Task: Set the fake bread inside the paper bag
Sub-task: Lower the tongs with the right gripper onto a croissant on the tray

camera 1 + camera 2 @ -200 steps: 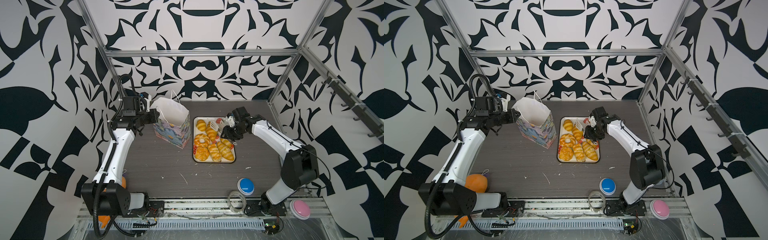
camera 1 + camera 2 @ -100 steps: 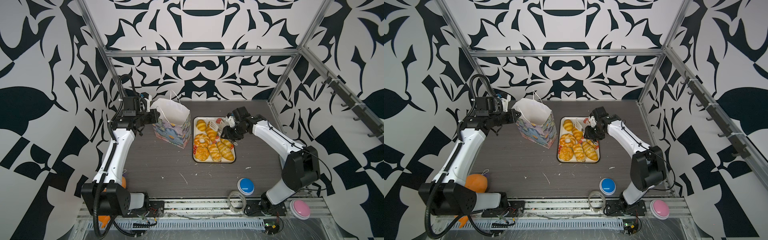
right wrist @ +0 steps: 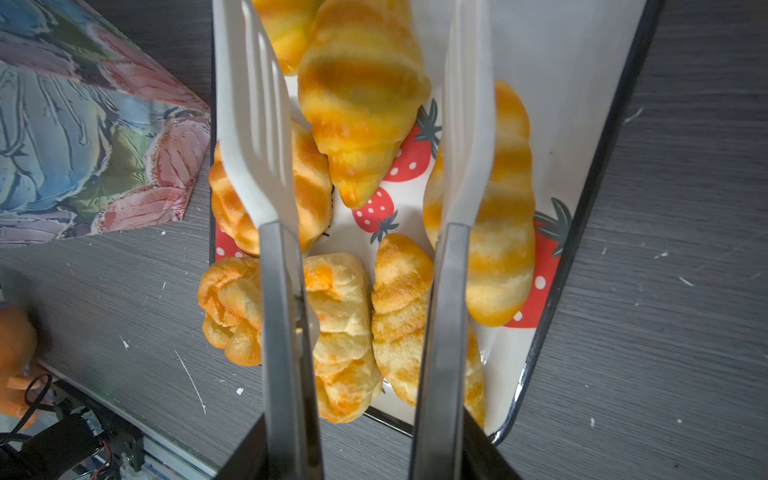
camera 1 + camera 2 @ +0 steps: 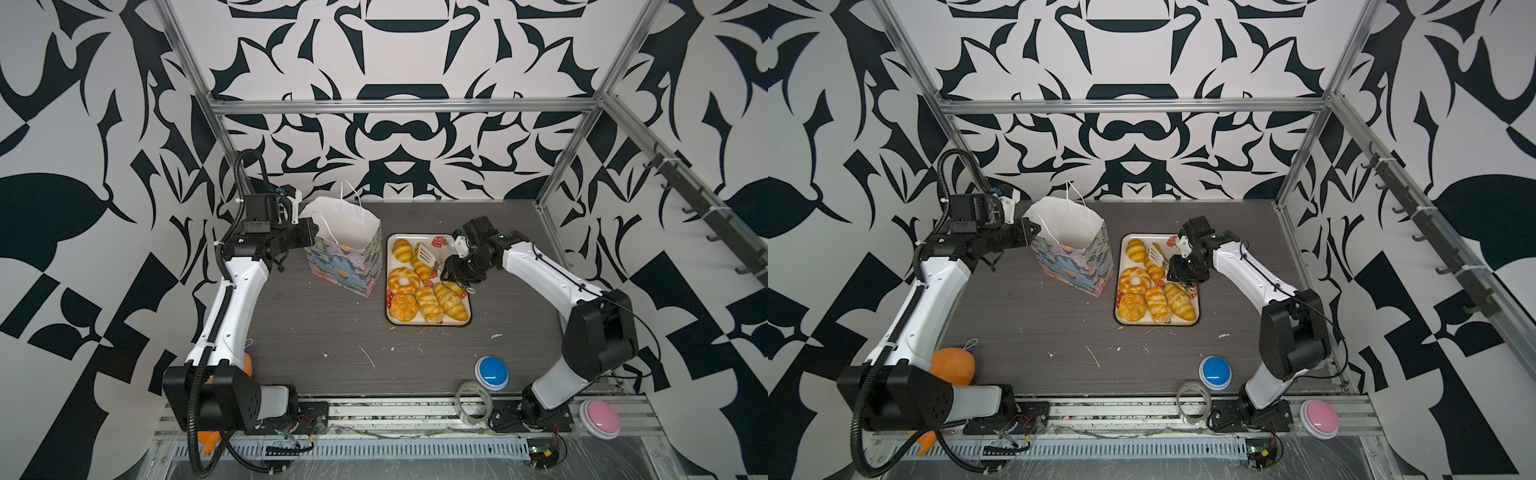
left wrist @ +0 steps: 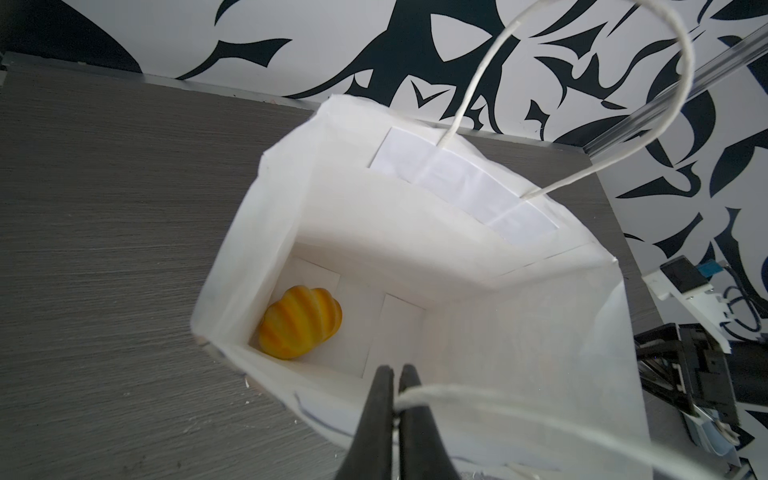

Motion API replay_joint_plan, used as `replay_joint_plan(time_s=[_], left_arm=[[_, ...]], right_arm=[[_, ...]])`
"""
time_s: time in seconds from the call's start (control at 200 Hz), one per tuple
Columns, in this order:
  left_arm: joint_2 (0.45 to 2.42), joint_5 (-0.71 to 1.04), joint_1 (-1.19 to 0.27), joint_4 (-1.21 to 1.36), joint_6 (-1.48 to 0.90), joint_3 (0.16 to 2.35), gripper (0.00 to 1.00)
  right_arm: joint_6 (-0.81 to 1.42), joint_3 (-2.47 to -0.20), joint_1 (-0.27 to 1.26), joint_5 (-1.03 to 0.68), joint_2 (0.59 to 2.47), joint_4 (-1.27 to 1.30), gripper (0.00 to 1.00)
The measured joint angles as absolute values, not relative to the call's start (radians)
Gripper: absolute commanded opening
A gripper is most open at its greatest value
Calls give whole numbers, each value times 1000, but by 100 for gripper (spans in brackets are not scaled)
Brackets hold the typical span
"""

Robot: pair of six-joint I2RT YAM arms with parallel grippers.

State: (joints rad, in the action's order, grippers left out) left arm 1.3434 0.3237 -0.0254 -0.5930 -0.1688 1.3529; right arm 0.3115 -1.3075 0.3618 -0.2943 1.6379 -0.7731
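The flowered paper bag [image 4: 345, 249] stands open at the back left of the table. My left gripper [image 5: 397, 374] is shut on its near cord handle [image 5: 457, 395] at the rim. One striped piece of fake bread [image 5: 300, 328] lies on the bag's floor. Several more pieces of fake bread [image 4: 428, 286] lie on the strawberry tray [image 4: 388, 266] to the bag's right. My right gripper [image 4: 455, 270] is shut on a pair of tongs [image 3: 253, 124]. Their white slotted blades stand apart on either side of a croissant [image 3: 361, 95], without touching it.
A blue button [image 4: 491, 371], a tape roll [image 4: 473, 401] and a pink button [image 4: 599, 417] sit at the front right. An orange plush toy [image 4: 953, 365] lies by the left arm's base. Metal frame posts and patterned walls close in the table.
The tongs' blades have spread a little wider over the tray. Both arms have hardly moved, and the left gripper still pinches the cord handle.
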Motion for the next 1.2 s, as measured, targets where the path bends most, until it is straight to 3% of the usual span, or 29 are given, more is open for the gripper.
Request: replay_joint_plan(time_s=[1.2], left_arm=[[1343, 341, -23, -585, -183, 1348, 1]], right_arm=[[321, -1312, 363, -325, 1723, -719, 54]])
